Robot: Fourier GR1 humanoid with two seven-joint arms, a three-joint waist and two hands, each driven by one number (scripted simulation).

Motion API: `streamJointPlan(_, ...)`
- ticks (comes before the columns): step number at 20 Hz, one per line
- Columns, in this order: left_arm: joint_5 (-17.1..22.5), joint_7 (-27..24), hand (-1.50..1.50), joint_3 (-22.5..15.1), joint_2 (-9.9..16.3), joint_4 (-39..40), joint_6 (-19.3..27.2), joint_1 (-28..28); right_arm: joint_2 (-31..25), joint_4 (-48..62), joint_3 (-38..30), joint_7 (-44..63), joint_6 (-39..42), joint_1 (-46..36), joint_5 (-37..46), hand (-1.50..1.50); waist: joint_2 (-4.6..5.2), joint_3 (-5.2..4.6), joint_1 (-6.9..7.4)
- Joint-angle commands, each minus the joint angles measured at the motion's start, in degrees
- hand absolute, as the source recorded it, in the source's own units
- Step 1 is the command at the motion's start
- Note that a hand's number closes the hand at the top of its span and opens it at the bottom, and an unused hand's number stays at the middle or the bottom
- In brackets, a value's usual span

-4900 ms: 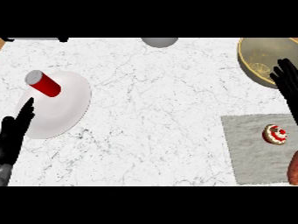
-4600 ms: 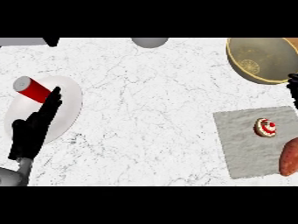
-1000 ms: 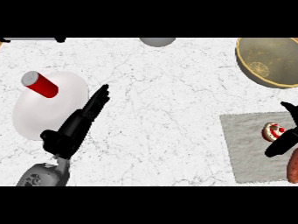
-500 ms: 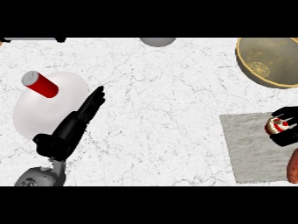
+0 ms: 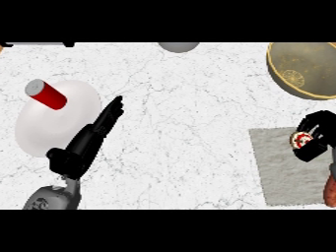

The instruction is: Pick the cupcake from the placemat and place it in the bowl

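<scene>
The cupcake [image 5: 300,139], white with red marks, is held just above the grey placemat [image 5: 283,170] at the right. My right hand [image 5: 329,134] is curled round it, fingers above and thumb below, hiding most of it. The tan bowl [image 5: 309,69] stands at the far right corner, apart from the hand. My left hand [image 5: 90,139] rests open at the lower left, its straight fingers pointing up and to the right.
A white plate [image 5: 54,120] at the left carries a red can standing upright. A brown sweet potato [image 5: 335,190] lies at the placemat's right edge. A grey round object [image 5: 178,46] is at the counter's far edge.
My right hand has closed its fingers round the cupcake and lifted it just off the placemat. The left hand has barely moved.
</scene>
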Motion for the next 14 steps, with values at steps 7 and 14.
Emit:
streamJointPlan(7, 0.04, -1.81, 0.00, 0.29, 0.29, 3.38, -2.22, -2.18, 9.39, 4.24, 17.52, -10.75, 5.84, -19.77, 8.60, 1.50, 0.53, -0.01, 2.33)
streamJointPlan(14, 0.27, 0.52, 0.00, 0.84, -0.31, -0.21, -1.30, 0.34, 8.44, 5.64, 12.94, -9.84, -6.22, -24.82, 16.95, 1.50, -0.02, 0.02, 0.46)
